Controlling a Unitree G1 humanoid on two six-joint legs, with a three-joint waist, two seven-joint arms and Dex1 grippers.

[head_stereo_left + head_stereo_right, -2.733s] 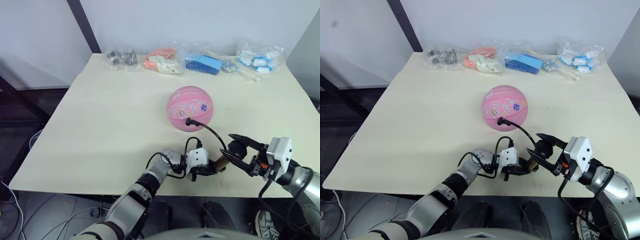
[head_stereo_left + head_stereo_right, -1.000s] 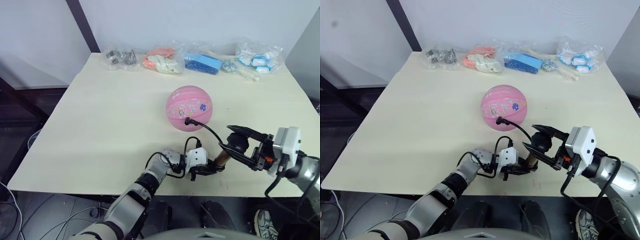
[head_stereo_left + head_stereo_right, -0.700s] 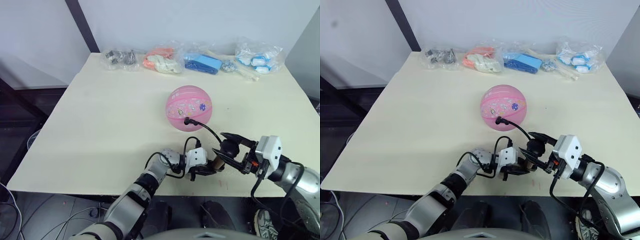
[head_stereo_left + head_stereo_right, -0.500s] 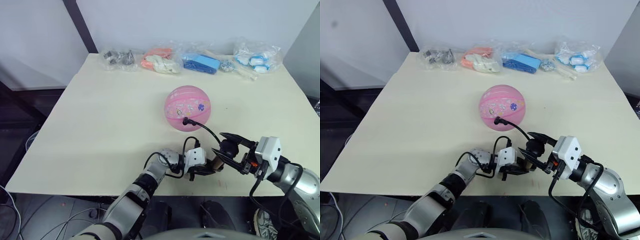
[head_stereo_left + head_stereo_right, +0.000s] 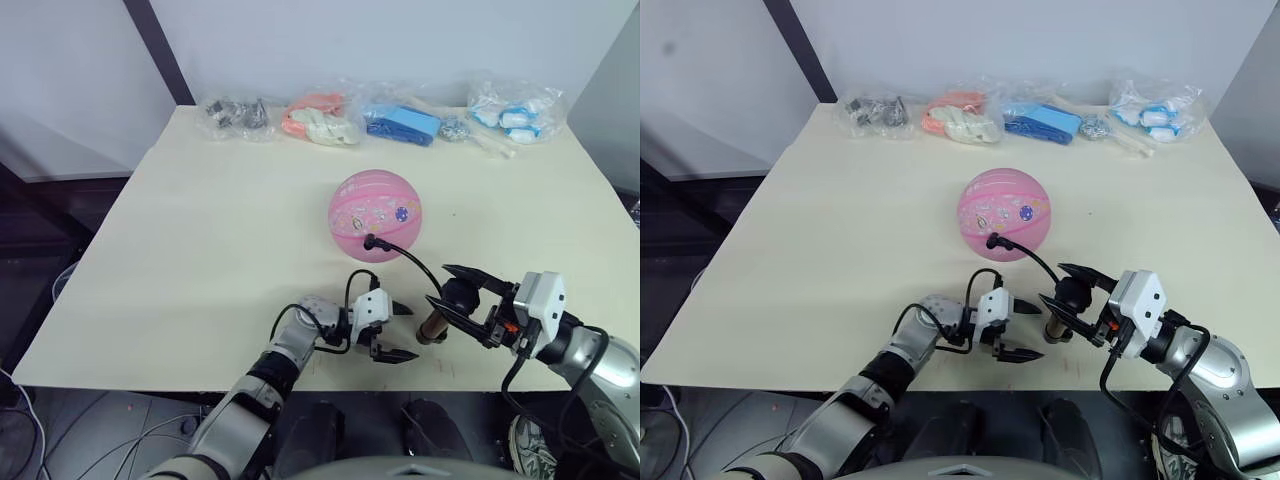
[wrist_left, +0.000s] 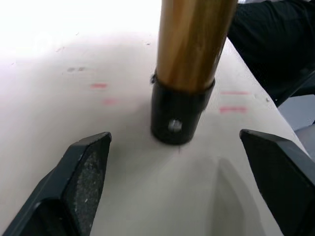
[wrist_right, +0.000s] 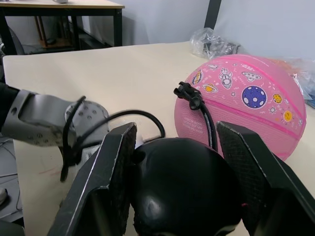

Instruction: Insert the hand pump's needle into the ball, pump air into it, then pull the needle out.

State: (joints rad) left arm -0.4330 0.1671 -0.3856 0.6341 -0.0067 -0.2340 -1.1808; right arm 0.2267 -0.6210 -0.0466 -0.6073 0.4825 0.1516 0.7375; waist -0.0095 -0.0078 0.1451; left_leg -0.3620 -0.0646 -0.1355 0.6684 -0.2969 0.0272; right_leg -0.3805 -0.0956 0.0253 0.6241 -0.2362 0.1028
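Note:
The pink ball (image 5: 375, 212) rests mid-table, and the needle in its black fitting (image 5: 371, 241) is stuck into its near side. A black hose (image 5: 412, 262) curves from there to the hand pump (image 5: 432, 327), which stands upright near the table's front edge. My right gripper (image 5: 440, 286) is shut on the pump's black handle (image 7: 184, 189), a finger (image 7: 115, 174) on each side. My left gripper (image 5: 410, 332) is open just left of the pump's base; the gold barrel (image 6: 194, 44) and black end cap (image 6: 176, 118) stand free ahead of its fingers (image 6: 83, 169).
Several clear bags of small items line the table's back edge: grey parts (image 5: 238, 113), orange and white pieces (image 5: 320, 118), blue pieces (image 5: 404, 124), blue and white pieces (image 5: 515, 111). The table's front edge (image 5: 430, 366) runs close below both grippers.
My left gripper has opened, let go of the pump's base and drawn back a little to the left. The right gripper keeps its hold on the handle, and the ball has stayed put.

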